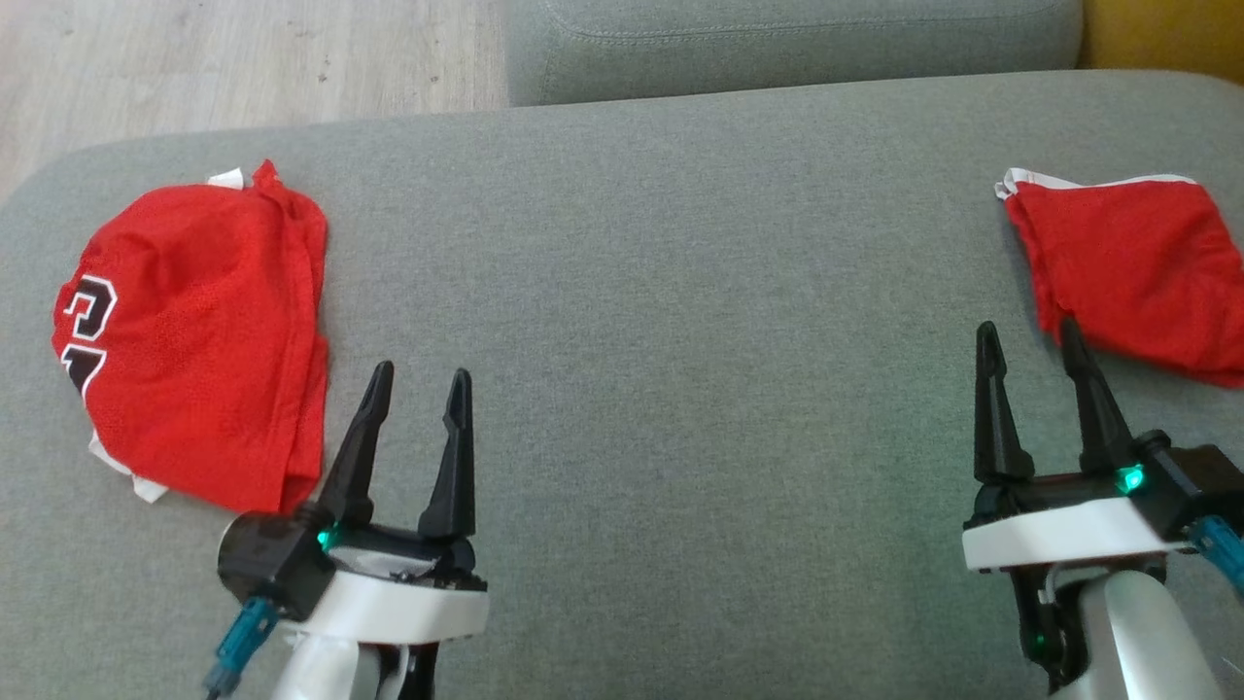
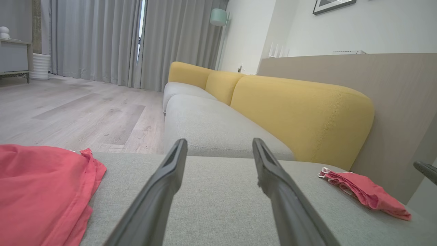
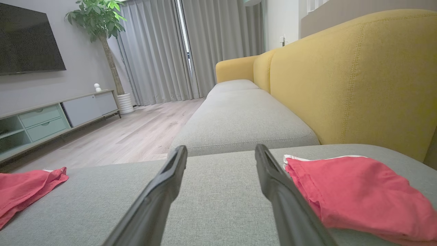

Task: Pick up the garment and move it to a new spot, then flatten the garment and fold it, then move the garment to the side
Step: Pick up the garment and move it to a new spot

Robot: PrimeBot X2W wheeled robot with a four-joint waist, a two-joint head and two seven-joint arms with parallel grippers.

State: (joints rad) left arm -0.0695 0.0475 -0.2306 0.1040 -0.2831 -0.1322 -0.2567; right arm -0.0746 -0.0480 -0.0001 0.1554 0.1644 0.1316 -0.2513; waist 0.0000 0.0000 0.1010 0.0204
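Two red garments lie on the grey cushion (image 1: 641, 292). One, a folded red jersey (image 1: 194, 335) with black-and-white lettering, rests at the left; it also appears in the left wrist view (image 2: 41, 191) and the right wrist view (image 3: 24, 191). The other red garment (image 1: 1137, 272), folded with a white trim, lies at the right edge, seen too in the right wrist view (image 3: 358, 198) and the left wrist view (image 2: 365, 193). My left gripper (image 1: 420, 381) hovers open just right of the jersey, nothing between its fingers. My right gripper (image 1: 1030, 335) stands open, its right fingertip at the second garment's near-left corner.
A second grey seat cushion (image 1: 777, 44) adjoins at the back, with yellow backrests (image 2: 300, 112) along the right. Wooden floor (image 1: 233, 58) lies beyond the cushion's far-left edge. A TV cabinet (image 3: 51, 119) and a potted plant (image 3: 99, 20) stand across the room.
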